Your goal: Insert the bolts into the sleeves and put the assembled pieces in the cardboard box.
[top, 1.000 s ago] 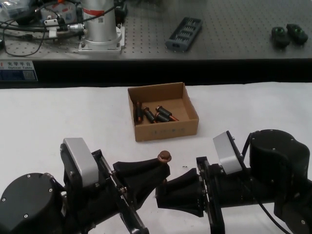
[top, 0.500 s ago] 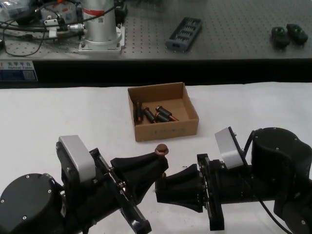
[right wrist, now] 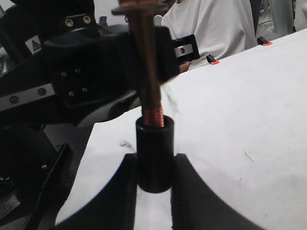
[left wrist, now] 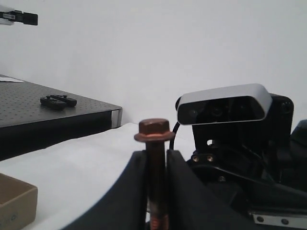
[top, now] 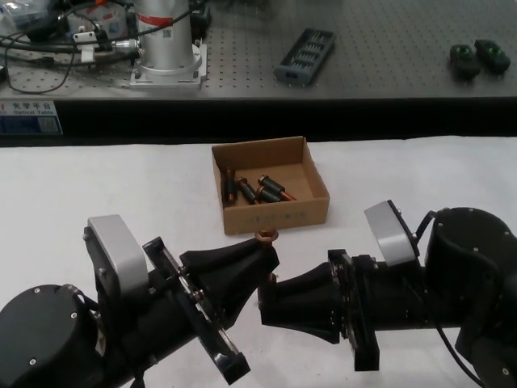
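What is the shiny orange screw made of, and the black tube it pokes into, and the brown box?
The bolt looks like metal with a coppery coat: it shines reddish and has cut threads. The sleeve is smooth, matte black, maybe plastic or blackened metal; the look leaves it open. The cardboard box is dull brown cardboard with thin walls.

Probably a lab: a perforated optical table point(top: 388, 56) carrying cables point(top: 36, 50) and a metal post point(top: 164, 36).
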{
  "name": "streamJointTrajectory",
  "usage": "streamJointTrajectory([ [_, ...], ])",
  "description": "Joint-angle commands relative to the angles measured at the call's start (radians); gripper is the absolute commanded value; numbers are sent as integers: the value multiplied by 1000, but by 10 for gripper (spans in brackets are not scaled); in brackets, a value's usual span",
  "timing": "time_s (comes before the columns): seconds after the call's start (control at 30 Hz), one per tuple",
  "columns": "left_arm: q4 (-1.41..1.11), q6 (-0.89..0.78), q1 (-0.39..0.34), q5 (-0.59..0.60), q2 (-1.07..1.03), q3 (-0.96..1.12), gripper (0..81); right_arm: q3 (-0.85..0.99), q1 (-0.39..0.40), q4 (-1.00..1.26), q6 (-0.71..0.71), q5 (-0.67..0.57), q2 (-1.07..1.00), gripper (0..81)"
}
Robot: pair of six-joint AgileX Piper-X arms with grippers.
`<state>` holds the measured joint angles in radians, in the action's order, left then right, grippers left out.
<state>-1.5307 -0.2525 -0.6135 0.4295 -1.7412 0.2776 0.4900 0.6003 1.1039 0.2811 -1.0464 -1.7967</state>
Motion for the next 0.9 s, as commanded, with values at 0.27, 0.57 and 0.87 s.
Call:
streamJointTrajectory([
  [0.27, 63, 26, 2, 32, -15, -21, 323, 14, -56, 86, 63, 3, 13, 66],
  [0.57, 54, 33, 2, 54, -15, -21, 494, 14, -56, 85, 63, -8, 13, 66],
  [0.87, 71, 132, 2, -6, -15, -21, 494, 14, -56, 85, 63, -34, 13, 66],
])
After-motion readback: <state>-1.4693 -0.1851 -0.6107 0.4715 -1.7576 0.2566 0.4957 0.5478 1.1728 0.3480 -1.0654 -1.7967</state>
